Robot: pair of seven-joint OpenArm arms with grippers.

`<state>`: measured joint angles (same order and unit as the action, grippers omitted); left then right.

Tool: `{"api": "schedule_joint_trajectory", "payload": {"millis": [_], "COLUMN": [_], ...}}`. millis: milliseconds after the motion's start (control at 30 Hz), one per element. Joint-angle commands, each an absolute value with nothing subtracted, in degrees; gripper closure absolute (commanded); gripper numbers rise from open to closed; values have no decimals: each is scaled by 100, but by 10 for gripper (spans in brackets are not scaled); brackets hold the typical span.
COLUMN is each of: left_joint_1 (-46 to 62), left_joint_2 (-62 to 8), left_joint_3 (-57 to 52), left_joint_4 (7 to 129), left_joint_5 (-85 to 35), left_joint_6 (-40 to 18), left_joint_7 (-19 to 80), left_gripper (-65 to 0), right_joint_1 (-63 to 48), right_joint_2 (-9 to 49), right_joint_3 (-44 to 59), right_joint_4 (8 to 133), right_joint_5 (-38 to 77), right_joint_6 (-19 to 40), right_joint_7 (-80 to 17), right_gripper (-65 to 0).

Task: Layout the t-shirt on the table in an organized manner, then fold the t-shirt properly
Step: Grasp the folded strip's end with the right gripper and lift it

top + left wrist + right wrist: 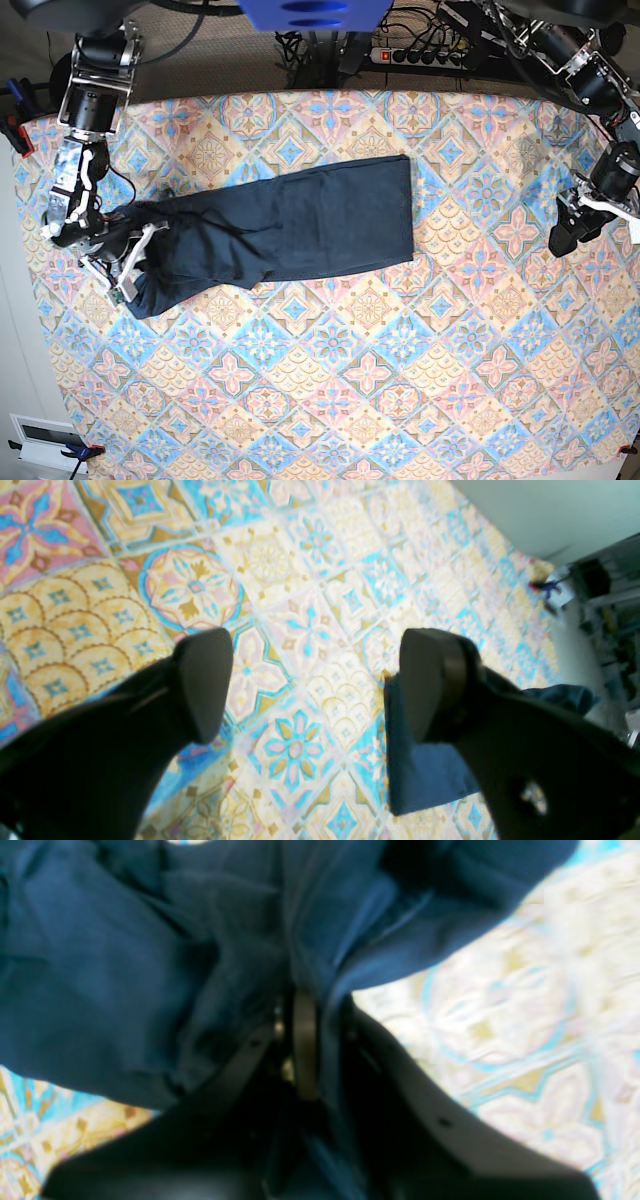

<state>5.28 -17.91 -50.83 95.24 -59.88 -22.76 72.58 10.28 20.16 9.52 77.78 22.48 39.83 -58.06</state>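
Navy t-shirt [290,225] lies as a long band mid-table [400,400], partly folded w/ more folds left imo; my right gripper [305,1005] is clamped on its bunched end, left gripper [317,680] wide open, empty.

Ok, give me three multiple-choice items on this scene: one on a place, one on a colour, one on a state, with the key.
1. Where does the t-shirt lie on the table?
A. at the near edge
B. across the far-middle part, reaching toward the side of the right gripper
C. hanging off a corner

2. What colour is the t-shirt?
A. red
B. white
C. dark navy blue

3. What state is the left gripper in?
A. open, holding nothing
B. shut on the t-shirt
C. shut on a cable

Key: 1 B, the base view shows it stretched there; 2 C, plain dark blue in every view; 3 A, its fingers stand apart over bare cloth, while the right gripper pinches fabric.
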Motion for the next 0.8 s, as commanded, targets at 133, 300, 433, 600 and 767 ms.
{"api": "schedule_joint_trajectory", "payload": {"millis": [133, 300, 433, 600, 767], "left_joint_1": [611, 787, 919, 927, 1068], "left_joint_2": [-2053, -2053, -2053, -2044, -2044], "left_joint_3": [-5121, -5121, -5121, -5112, -5112], "left_joint_4": [9226, 9174, 9174, 9174, 9174], "left_joint_5": [-6079, -6079, -6079, -6079, -6079], "left_joint_6": [-2308, -2299, -2299, -2299, -2299], "left_joint_7": [7178, 7178, 7178, 7187, 7178], "left_gripper": [-514, -514, -514, -514, -514], "right_joint_1": [1103, 620, 215, 84, 31], "right_joint_2": [2070, 1596, 1182, 831, 444], "right_joint_3": [1156, 1130, 963, 303, -75], "right_joint_4": [8620, 9587, 10237, 10589, 10598], "right_joint_5": [2360, 2369, 2360, 2360, 2360], "right_joint_6": [4000, 4000, 4000, 4000, 4000], "right_joint_7": [-5710, -5727, -5727, -5701, -5692], "right_gripper": [-15, -14, -14, -14, -14]}}
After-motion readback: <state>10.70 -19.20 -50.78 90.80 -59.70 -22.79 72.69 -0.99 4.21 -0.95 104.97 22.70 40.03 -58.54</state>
